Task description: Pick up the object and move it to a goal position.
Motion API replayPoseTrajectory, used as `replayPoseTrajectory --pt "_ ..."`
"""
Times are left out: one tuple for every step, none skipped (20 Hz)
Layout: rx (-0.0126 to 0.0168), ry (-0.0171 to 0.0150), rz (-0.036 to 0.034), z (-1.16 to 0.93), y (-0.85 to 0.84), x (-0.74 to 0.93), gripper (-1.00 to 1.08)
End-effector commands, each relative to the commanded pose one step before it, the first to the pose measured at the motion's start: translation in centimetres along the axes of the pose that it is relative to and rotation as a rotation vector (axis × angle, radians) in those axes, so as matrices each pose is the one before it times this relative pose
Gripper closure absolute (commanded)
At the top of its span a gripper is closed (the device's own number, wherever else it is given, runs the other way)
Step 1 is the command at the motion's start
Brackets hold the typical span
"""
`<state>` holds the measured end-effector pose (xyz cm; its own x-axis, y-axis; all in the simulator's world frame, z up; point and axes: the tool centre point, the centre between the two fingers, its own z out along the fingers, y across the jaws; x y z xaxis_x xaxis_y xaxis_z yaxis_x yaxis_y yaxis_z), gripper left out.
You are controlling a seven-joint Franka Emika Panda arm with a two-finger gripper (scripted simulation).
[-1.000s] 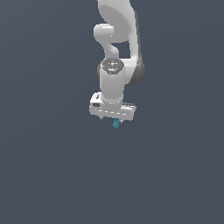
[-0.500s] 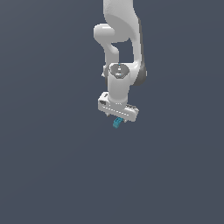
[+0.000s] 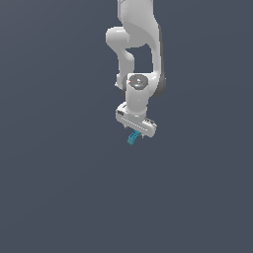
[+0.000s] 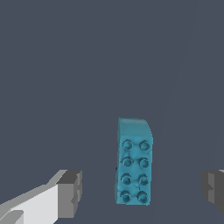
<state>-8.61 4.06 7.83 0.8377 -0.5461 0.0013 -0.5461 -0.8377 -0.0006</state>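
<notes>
— Where's the brick now?

— The small teal studded brick sits right under the white end effector, poking out just below it in the exterior view. From the wrist camera the brick lies lengthwise between the two dark finger pads, studs facing the camera.

— Has it got hold of it?

— Not by the look of it. The fingers are spread wide, and there's clear grey surface showing between the brick and each pad. It lies nearer one pad than the other, so it isn't centred in the gap.

— So what could go wrong?

— That offset is my worry. If the fingers come together as they stand, I'd guess the nearer pad reaches the brick first and shoves or twists it before the other one arrives. A light little block like that would probably slide easily. The end effector is also turned at an angle in the exterior view, so a skewed pinch on the corners seems possible, and then it might slip out on the lift.

— And the goal?

— I can't see any marker for it in either view.
</notes>
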Motion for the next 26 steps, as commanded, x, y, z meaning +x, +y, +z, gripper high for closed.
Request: replayPoseTrajectory --pt "-0.00013 -0.00049 0.02654 0.316 0.090 -0.472 -0.92" --pt "-0.00014 -0.00024 0.00693 0.089 0.027 -0.134 -0.92" --pt "-0.00012 -0.00019 0.00569 0.073 0.024 -0.109 -0.92" --pt "-0.00009 -0.00015 0.00442 0.056 0.019 -0.085 -0.92" --pt "-0.00007 -0.00010 0.00316 0.040 0.014 -0.060 -0.92" --pt "-0.00004 -0.00006 0.00195 0.024 0.011 -0.034 -0.92" --pt "-0.00001 -0.00002 0.00049 0.008 -0.003 -0.017 -0.92" --pt "-0.00018 -0.00022 -0.00430 -0.034 -0.018 0.056 -0.92" --pt "0.00000 0.00000 0.00000 0.030 0.000 -0.002 -0.92" --pt "0.00000 0.00000 0.00000 0.089 -0.001 -0.006 -0.92" --pt "0.00000 0.00000 0.00000 0.148 -0.001 -0.010 -0.92" --pt "0.00000 0.00000 0.00000 0.207 -0.002 -0.015 -0.92" --pt "0.00001 0.00003 0.00069 0.264 0.025 0.004 -0.92" --pt "0.00000 0.00000 0.00000 0.322 -0.002 -0.023 -0.92" --pt "0.00000 0.00004 0.00069 0.377 0.025 -0.004 -0.92" --pt "0.00000 0.00000 0.00000 0.434 -0.003 -0.030 -0.92" --pt "0.00000 0.00006 0.00097 0.485 0.034 0.000 -0.92" --pt "0.00000 0.00003 0.00049 0.521 0.012 -0.016 -0.92" --pt "0.00001 0.00002 0.00049 0.472 0.010 -0.009 -0.92" --pt "0.00000 0.00000 0.00000 0.412 -0.012 -0.018 -0.92" --pt "0.00005 0.00001 0.00069 0.350 0.013 0.012 -0.92" --pt "0.00000 0.00000 0.00000 0.293 -0.016 -0.005 -0.92" --pt "0.00000 0.00000 0.00000 0.236 -0.016 0.000 -0.92" --pt "0.00000 0.00000 0.00000 0.181 -0.014 0.002 -0.92" --pt "0.00016 -0.00005 0.00067 0.124 0.015 0.026 -0.92" --pt "0.00000 0.00000 0.00000 0.076 -0.008 0.003 -0.92"
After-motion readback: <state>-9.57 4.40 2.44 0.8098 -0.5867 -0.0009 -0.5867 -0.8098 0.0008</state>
